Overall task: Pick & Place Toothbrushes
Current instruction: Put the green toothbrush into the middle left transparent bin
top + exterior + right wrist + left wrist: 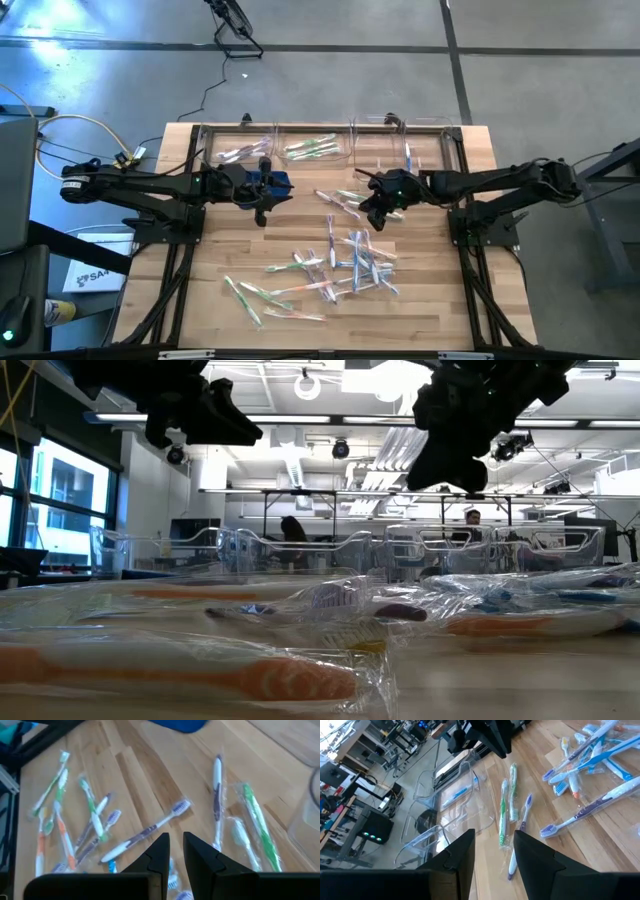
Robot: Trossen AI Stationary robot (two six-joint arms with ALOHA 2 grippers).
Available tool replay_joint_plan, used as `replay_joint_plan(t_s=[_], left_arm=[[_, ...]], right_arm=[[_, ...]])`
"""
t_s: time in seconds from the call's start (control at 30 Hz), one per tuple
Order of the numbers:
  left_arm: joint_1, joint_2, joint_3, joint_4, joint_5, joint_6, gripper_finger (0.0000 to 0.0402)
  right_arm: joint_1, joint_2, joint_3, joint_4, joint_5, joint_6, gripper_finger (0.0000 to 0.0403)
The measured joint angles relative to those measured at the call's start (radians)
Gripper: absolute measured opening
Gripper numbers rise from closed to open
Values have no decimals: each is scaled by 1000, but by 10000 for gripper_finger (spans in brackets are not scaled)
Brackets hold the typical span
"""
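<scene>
Over the middle of the pale wooden plank table [420,310], my two grippers hang above the work. My left gripper [492,852] holds its fingers parted with nothing between them, near the back row of clear plastic bins [400,150]. My right gripper [176,851] has its fingers drawn close, a narrow gap showing, and nothing is pinched there.

I judge the job well under way: several purple, green and blue toothbrushes [310,148] lie in the bins, while the main scatter of thin plastic toothbrushes [340,268] in blue, green, pink and orange lies loose at the table's front, some crossing one another. A small group lies just below my right gripper, among them a purple-and-white toothbrush [145,832].

Each brush sits in a crinkled, glinting clear wrapper that looks slippery. The bins are smooth, see-through and thin-walled.
</scene>
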Motion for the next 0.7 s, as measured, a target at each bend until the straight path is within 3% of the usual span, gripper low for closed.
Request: replay_joint_plan(t_s=[0.7], left_arm=[[0,0,-1,0,-2,-24,132]], right_arm=[[13,0,0,39,0,18,47]])
